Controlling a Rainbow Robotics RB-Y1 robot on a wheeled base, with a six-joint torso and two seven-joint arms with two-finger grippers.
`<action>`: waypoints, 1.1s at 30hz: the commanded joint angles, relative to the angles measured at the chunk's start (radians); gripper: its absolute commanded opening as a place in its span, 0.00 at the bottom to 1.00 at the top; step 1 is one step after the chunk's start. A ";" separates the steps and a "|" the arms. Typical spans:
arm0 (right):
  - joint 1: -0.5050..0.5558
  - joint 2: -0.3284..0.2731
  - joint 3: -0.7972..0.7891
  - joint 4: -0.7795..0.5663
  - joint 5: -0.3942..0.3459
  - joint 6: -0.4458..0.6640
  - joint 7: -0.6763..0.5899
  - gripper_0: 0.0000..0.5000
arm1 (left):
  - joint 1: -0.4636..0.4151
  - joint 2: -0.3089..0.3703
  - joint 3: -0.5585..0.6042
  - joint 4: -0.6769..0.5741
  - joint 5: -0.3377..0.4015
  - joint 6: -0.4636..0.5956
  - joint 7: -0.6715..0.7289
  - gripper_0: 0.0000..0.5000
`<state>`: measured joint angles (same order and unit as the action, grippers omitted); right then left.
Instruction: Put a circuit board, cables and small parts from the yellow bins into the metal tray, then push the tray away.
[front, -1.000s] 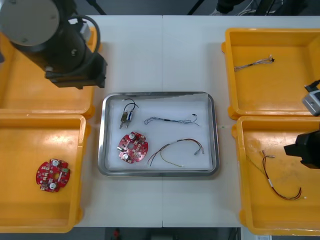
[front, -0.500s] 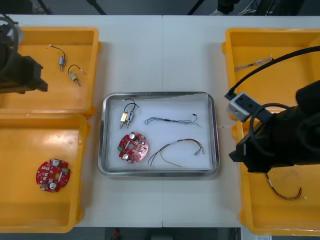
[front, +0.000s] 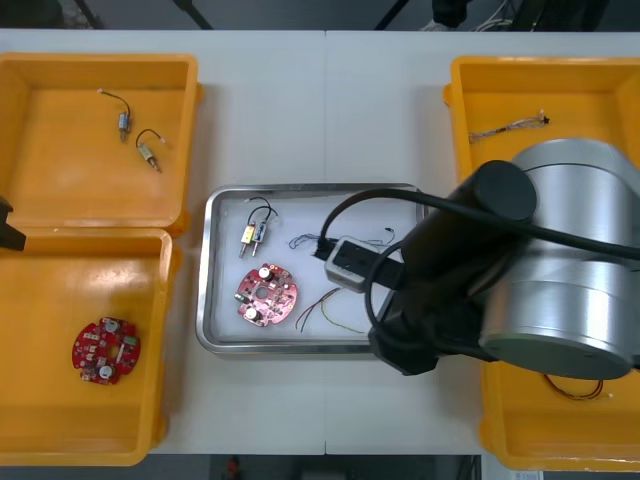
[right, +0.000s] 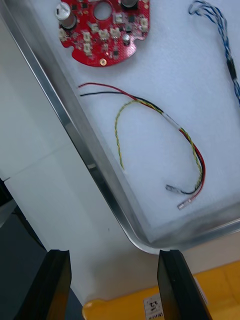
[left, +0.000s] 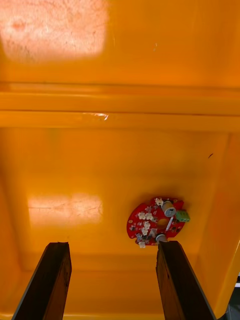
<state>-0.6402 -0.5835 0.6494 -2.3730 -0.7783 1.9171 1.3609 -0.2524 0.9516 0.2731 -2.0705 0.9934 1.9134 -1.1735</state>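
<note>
While the front view looks down, the metal tray (front: 207, 300) lies between the yellow bins (front: 60, 160), holding a circuit board (front: 266, 295), cables (front: 305, 240) and two small metal parts (front: 251, 235). The right arm (front: 560, 260) hangs over its right half.

From the right wrist, the right gripper (right: 114, 257) is wide open and empty by a tray corner. The tray looks stiff and smooth, so it should slide; I would press its near rim slowly.

From the left wrist, the left gripper (left: 112, 247) is open and empty above a spare board (left: 157, 220).
</note>
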 joint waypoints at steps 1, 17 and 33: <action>-0.096 0.086 0.121 0.052 0.048 0.003 0.027 1.00 | 0.068 0.044 0.060 -0.031 0.024 -0.001 -0.058 1.00; -0.182 0.185 0.369 0.248 0.192 -0.155 0.271 1.00 | 0.122 0.030 0.106 -0.109 0.045 -0.010 -0.078 1.00; -0.187 0.203 0.552 0.420 0.321 -0.322 0.264 1.00 | 0.122 0.018 0.106 -0.108 0.034 -0.011 -0.078 1.00</action>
<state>-0.7951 -0.4145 1.1767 -1.9671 -0.4738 1.6151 1.5956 -0.1462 0.9523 0.3484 -2.1542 1.0373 1.9104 -1.1750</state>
